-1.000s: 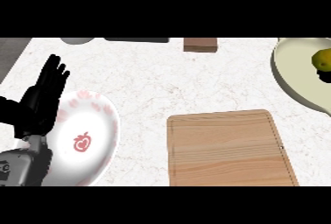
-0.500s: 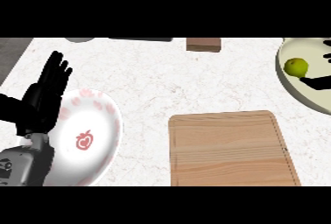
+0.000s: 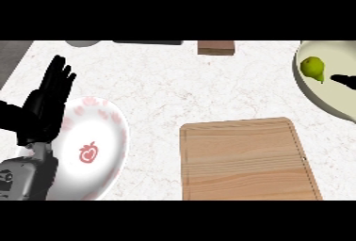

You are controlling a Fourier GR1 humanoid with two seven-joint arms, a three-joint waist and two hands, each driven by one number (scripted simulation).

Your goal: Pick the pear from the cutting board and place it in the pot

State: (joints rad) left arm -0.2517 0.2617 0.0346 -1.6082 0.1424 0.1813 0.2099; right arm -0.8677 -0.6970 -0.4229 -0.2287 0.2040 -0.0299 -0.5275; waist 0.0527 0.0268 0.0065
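Top right, pear [image 3: 313, 68] sits in pot [image 3: 332, 100], R hand [image 3: 345, 80] backed off, state unclear; L hand [image 3: 46, 104] spread.

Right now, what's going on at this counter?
The pear lies inside the pot at the upper right, off the cutting board, so the placing looks done. A dark bit of the right hand shows at the right edge, close by the pear but apart from it. The left hand rests open at the left, by the rim of a plate.

Cutting board [image 3: 243, 160] matt grained wood; counter [image 3: 181, 80] speckled marble-like stone; plate [image 3: 97, 150] glossy.
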